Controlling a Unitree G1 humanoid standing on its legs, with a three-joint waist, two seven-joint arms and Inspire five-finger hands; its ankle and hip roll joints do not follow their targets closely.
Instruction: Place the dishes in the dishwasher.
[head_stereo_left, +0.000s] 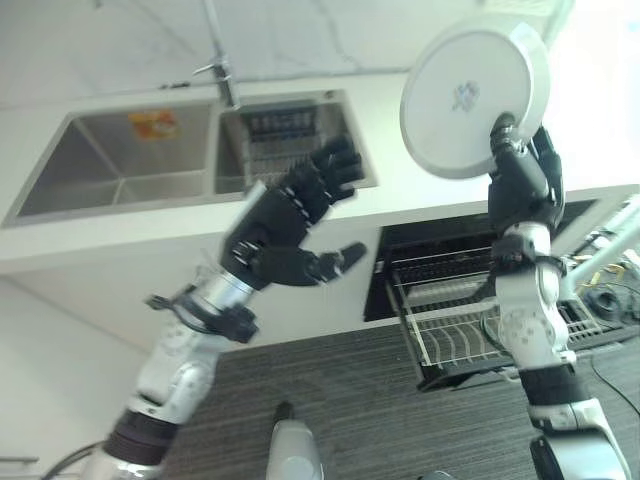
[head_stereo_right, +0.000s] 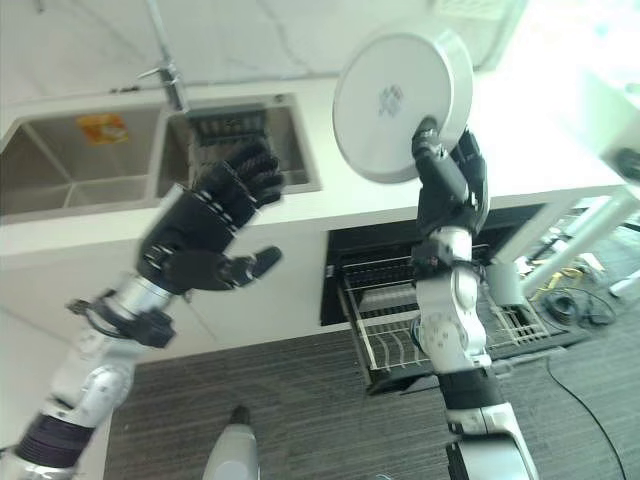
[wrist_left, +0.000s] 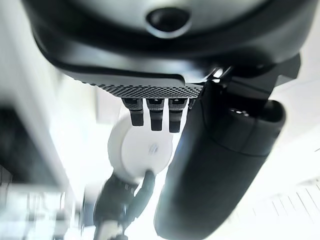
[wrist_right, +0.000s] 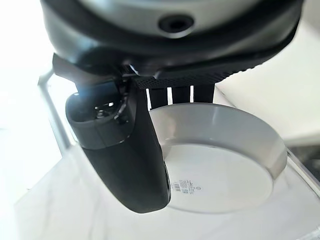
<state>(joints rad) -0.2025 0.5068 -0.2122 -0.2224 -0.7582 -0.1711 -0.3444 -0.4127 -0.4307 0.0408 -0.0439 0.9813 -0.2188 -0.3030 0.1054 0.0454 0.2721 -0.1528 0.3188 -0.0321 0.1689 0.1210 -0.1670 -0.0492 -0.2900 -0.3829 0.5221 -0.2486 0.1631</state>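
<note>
Plate raised in my right hand, the dishwasher rack waiting open below.

The white bench (head_stereo_left: 300, 215) runs across in front of me with the steel sink (head_stereo_left: 190, 150) sunk into it, and under its edge the dishwasher (head_stereo_left: 400, 250) stands open with its wire rack (head_stereo_left: 450, 330) pulled out over the dark floor. My right hand (head_stereo_left: 522, 180) pinches the white plate (head_stereo_left: 470, 95) by its lower rim, holding it upright, high above the bench and well clear of the rack. My left hand (head_stereo_left: 290, 225) hangs before the sink, fingers spread, carrying nothing. I judge this the carrying step: next I must lower the plate, tilt it edge-down, and slot it between the rack's wires.
</note>
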